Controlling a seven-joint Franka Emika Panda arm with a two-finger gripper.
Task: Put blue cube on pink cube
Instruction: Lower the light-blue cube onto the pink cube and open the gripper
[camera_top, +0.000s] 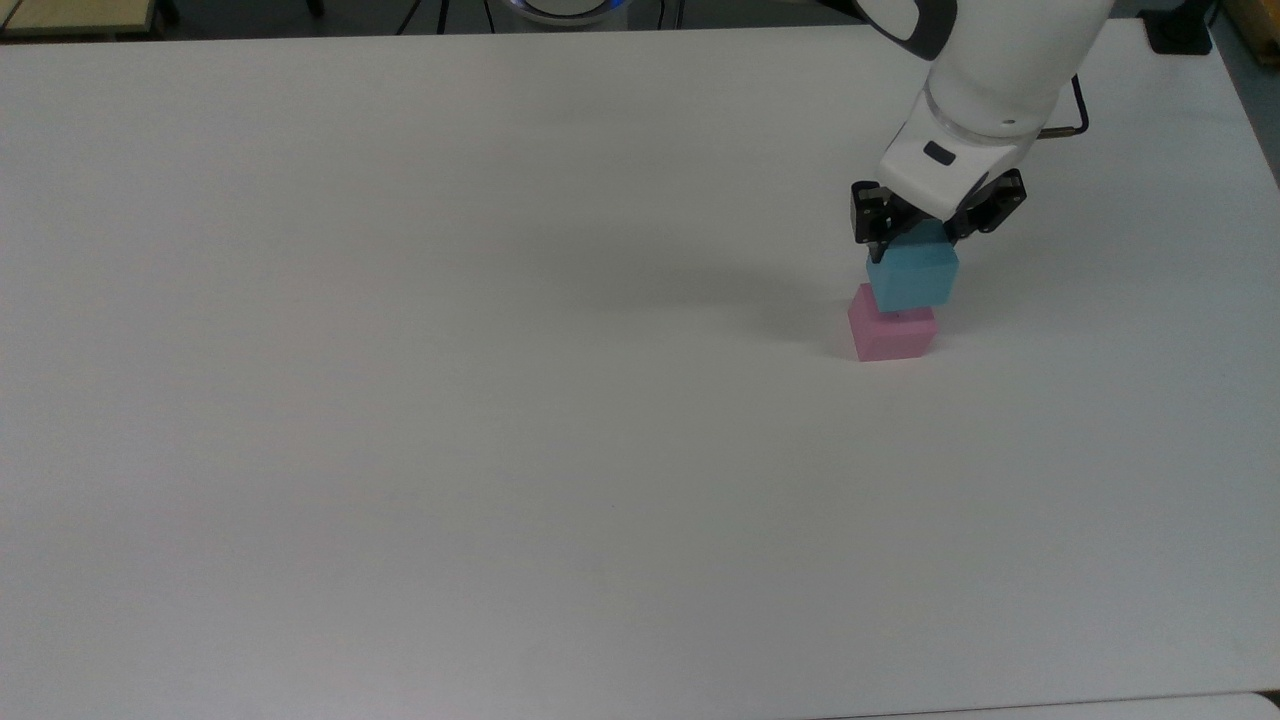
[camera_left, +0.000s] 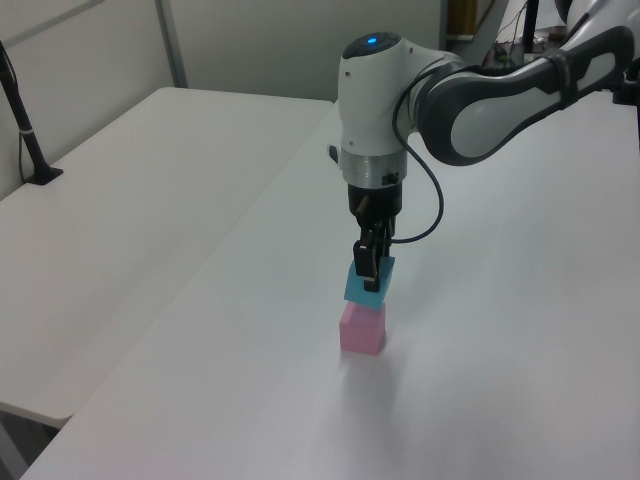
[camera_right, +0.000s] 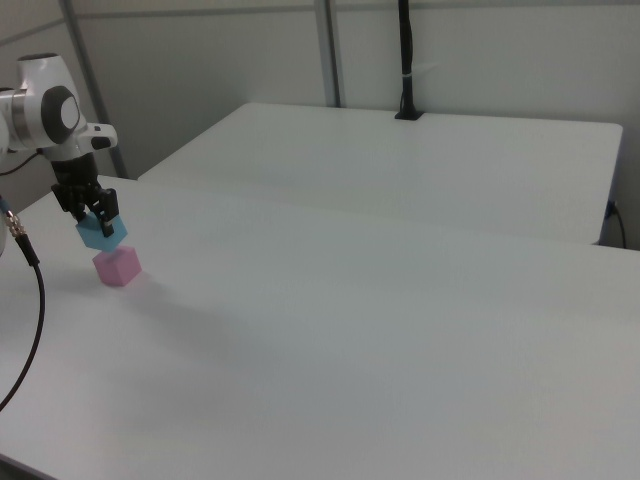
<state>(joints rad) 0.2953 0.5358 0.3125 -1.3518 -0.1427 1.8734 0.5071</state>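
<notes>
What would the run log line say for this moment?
phase: placing | gripper: shut on small light blue matte cube | blue cube: right above small pastel pink matte cube, contact unclear | pink cube: on white table

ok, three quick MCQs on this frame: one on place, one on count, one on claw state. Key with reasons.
1. Where is the blue cube?
A. directly above the pink cube
B. flat on the table
C. under the pink cube

2. How many cubes are in the scene?
A. one
B. two
C. four

3. The claw is:
A. open and bare
B. shut on the pink cube
C. shut on the blue cube

Key: 1 A, blue sits over pink in the left view. 2 B, one blue, one pink. 3 C, fingers clamp the blue cube's sides.
</notes>
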